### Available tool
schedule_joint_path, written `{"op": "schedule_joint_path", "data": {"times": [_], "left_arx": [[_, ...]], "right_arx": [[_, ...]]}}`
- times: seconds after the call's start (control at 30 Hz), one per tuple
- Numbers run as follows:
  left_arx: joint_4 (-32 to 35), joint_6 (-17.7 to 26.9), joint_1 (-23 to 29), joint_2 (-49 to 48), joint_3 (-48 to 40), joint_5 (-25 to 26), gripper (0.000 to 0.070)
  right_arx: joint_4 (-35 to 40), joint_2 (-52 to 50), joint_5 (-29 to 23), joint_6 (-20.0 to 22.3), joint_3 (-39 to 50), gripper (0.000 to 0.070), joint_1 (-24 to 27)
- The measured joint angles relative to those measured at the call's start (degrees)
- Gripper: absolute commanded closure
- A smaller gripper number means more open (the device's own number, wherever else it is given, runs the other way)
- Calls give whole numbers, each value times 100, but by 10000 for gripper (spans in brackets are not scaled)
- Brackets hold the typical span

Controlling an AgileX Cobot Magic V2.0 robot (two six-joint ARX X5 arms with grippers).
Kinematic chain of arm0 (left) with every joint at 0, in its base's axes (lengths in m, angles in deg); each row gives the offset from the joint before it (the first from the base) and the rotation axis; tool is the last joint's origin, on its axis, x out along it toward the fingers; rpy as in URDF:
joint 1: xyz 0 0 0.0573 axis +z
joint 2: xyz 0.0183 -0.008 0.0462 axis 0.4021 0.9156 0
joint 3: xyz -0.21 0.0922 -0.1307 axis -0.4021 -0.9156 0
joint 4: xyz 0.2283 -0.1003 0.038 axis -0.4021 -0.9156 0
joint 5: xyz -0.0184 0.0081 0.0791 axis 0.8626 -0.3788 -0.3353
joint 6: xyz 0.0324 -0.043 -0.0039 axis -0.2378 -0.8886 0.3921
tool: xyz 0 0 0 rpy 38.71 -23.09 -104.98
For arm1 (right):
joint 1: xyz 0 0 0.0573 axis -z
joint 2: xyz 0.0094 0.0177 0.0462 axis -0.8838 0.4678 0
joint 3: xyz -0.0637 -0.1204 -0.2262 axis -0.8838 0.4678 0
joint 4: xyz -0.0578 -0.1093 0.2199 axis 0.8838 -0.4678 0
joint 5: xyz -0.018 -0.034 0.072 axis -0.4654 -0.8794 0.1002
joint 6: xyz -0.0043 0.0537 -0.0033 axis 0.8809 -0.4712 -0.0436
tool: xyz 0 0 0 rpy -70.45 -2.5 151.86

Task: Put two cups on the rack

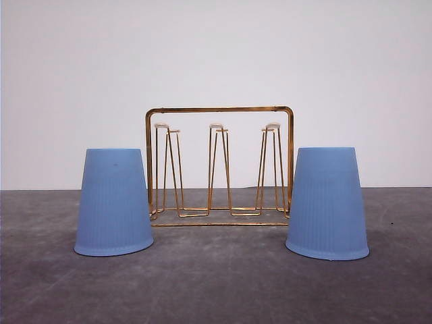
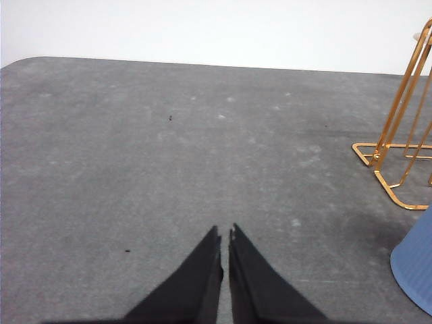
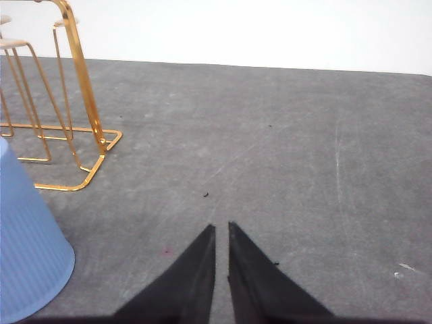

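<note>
Two light-blue ribbed cups stand upside down on the grey table, one [image 1: 113, 202] left of the rack and one [image 1: 327, 202] right of it. Between them and a little further back stands the gold wire rack [image 1: 219, 165], its six white-tipped pegs bare. My left gripper [image 2: 225, 233] is shut over bare table, with the left cup's rim [image 2: 415, 270] and a rack corner [image 2: 395, 145] off to its side. My right gripper [image 3: 221, 229] is likewise shut on nothing, apart from the right cup [image 3: 27, 256] and the rack's end [image 3: 74, 94].
The grey table surface [image 1: 216, 283] runs back to a plain white wall [image 1: 216, 54]. Open tabletop lies in front of both grippers and outward from each cup.
</note>
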State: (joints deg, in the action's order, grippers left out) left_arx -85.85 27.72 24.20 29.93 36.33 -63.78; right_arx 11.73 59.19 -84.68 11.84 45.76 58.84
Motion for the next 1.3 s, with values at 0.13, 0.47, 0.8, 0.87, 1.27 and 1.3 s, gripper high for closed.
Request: {"op": "schedule_joint_path", "data": {"times": [0.13,0.47,0.8,0.87,1.27,1.3], "left_arx": [[0,0,0,0,0,2,700],[0,0,0,0,0,2,700],[0,0,0,0,0,0,700],[2,0,0,0,0,2,700],[-1,-218,0,0,3,17,700],[-11,-313,0,0,11,17,698]], "right_arx": [[0,0,0,0,0,669,0],[0,0,0,0,0,668,0],[0,0,0,0,0,668,0],[0,0,0,0,0,668,0],[2,0,18,-47,-3,694,0],[-8,0,27,-122,-13,696,0]]}}
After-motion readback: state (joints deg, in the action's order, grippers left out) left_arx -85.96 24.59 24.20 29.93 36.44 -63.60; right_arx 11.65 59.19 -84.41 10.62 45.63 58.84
